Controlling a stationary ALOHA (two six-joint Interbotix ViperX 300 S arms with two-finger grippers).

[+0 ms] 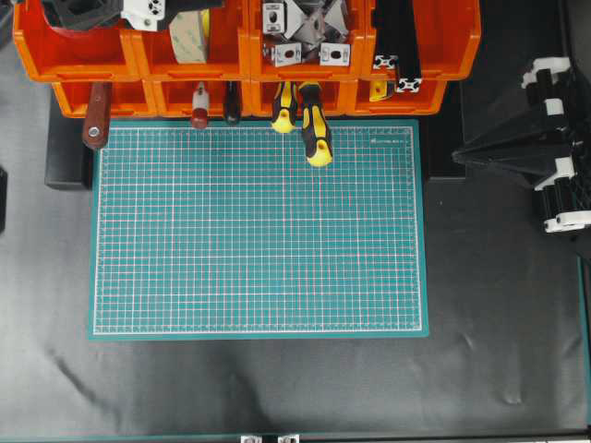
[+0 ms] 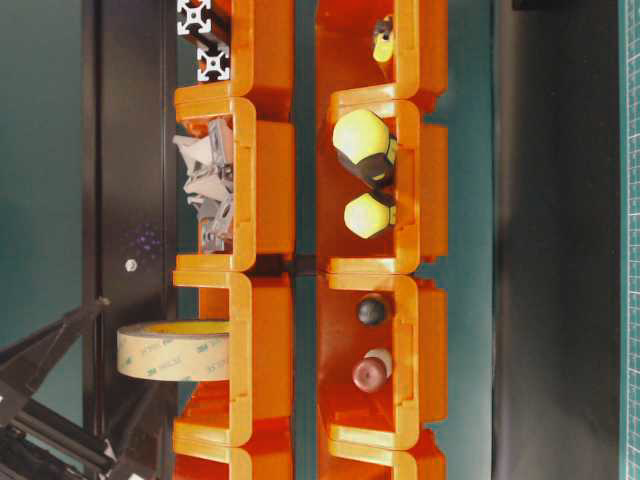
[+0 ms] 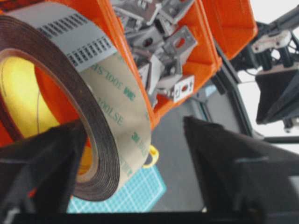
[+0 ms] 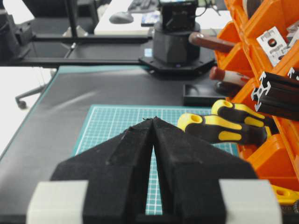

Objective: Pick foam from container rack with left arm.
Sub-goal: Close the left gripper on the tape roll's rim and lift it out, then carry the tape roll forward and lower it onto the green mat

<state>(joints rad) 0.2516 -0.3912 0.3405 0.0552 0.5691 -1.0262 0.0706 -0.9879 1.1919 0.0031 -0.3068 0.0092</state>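
Observation:
The foam point(image 3: 93, 116) is a black roll with a cream liner, standing on edge in an upper bin of the orange container rack point(image 1: 245, 55). It juts up out of the bin's top in the table-level view point(image 2: 175, 350). My left gripper point(image 3: 135, 123) is open and straddles the roll. One finger point(image 3: 42, 163) sits in front of the roll's yellow core and the other finger point(image 3: 224, 163) stands well off its taped face. The left arm point(image 1: 138, 14) shows at the rack's top left. My right gripper point(image 4: 153, 119) is shut on nothing, parked at the right point(image 1: 459, 152).
Metal brackets point(image 1: 300, 32) fill the bin right of the foam, and black extrusions point(image 1: 397, 46) the bin after that. Yellow-black screwdriver handles point(image 1: 314, 129) and wooden handles point(image 1: 95, 125) stick out of the lower bins over the green cutting mat point(image 1: 259, 231).

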